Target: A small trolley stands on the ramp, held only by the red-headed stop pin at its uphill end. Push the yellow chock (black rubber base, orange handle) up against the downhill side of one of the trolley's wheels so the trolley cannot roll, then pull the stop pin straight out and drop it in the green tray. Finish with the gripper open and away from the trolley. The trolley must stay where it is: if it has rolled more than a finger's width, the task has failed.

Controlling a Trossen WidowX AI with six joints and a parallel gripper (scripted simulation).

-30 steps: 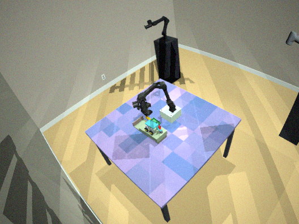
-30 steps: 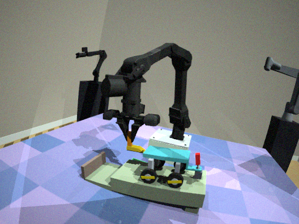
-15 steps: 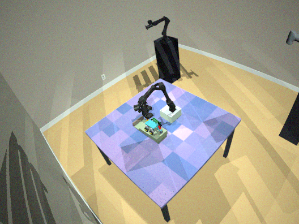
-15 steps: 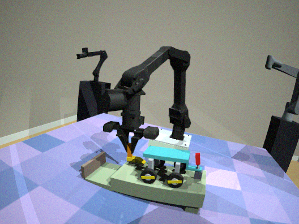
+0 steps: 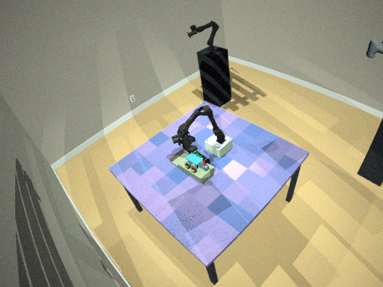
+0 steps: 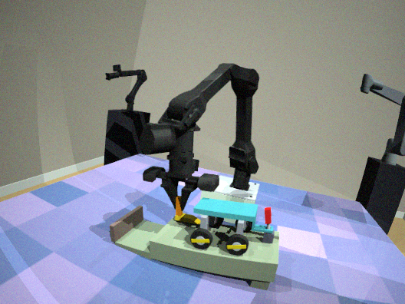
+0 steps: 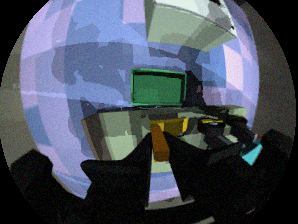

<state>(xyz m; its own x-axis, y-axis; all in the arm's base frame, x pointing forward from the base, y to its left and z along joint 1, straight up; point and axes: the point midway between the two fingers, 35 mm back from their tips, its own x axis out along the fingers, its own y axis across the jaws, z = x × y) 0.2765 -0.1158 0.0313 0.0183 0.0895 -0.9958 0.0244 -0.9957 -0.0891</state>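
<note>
My gripper [image 6: 179, 209] [image 7: 156, 135] is shut on the orange handle of the yellow chock [image 6: 188, 219] [image 7: 174, 126]. The chock is at or just above the ramp [image 5: 202, 176] [image 6: 215, 262] [image 7: 115, 128], downhill of the trolley's far-side wheel; the wrist view shows a small gap between them. Whether its base touches the ramp is unclear. The turquoise-topped trolley [image 5: 194, 159] [image 6: 226, 209] [image 7: 251, 154] stands upright on the ramp. The red-headed stop pin [image 5: 204, 164] [image 6: 268, 216] stands at its uphill end. The green tray [image 7: 159, 88] lies behind the ramp.
A brown end board [image 6: 128, 226] closes the ramp's low end. The arm's white base box [image 5: 218, 146] [image 6: 251, 195] [image 7: 192, 25] stands behind the trolley, near the tray. Other arms on black pedestals [image 5: 215, 77] [image 6: 124, 134] stand beyond the patterned table.
</note>
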